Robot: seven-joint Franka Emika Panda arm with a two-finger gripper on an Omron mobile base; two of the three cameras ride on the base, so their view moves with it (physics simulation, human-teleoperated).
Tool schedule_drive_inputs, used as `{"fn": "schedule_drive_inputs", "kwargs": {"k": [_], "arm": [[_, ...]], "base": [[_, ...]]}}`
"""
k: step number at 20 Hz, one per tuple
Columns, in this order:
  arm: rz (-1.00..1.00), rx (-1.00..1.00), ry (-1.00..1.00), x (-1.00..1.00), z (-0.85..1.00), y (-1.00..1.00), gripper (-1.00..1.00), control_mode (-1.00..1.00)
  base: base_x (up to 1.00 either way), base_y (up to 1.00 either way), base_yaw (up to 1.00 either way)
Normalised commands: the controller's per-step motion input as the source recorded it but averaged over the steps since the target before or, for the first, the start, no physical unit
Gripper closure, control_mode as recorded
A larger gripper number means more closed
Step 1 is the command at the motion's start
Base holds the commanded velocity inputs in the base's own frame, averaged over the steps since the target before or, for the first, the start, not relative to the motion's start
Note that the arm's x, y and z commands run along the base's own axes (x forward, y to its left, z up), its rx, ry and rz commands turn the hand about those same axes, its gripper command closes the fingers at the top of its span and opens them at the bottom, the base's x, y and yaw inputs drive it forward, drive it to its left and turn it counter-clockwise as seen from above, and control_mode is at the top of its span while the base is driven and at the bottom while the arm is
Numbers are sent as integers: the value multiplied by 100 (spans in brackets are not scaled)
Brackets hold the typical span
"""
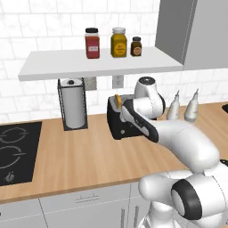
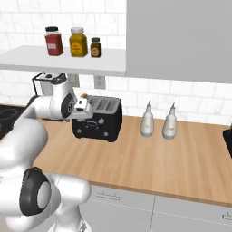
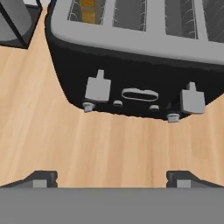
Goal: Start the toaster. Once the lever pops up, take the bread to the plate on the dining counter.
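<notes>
The toaster point(image 2: 98, 118) stands on the counter point(image 2: 149, 156) with the bread point(image 1: 118, 101) in its left slot; two bottles point(image 2: 157, 121) stand to its right

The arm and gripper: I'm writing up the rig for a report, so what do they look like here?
The arm is glossy white with rounded, tube-like links and dark grey to black bands and caps at the joints. The hand near the toaster has a black section on a white body. The gripper ends in two small dark fingertips with lighter grey pads. No cables or markings are visible.
</notes>
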Motion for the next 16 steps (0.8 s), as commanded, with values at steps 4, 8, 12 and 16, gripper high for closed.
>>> {"fn": "schedule_drive_inputs", "kwargs": {"k": [4,8,12,16], "arm": [[0,0,0,56,-2,26,-100,-100],[0,3,0,48,-8,10,-100,-100],[0,1,0,32,-9,0,-100,-100],[-1,0,0,18,-13,1,100,-100]], "base": [[0,0,0],[0,0,0],[0,0,0],[0,0,0]]}}
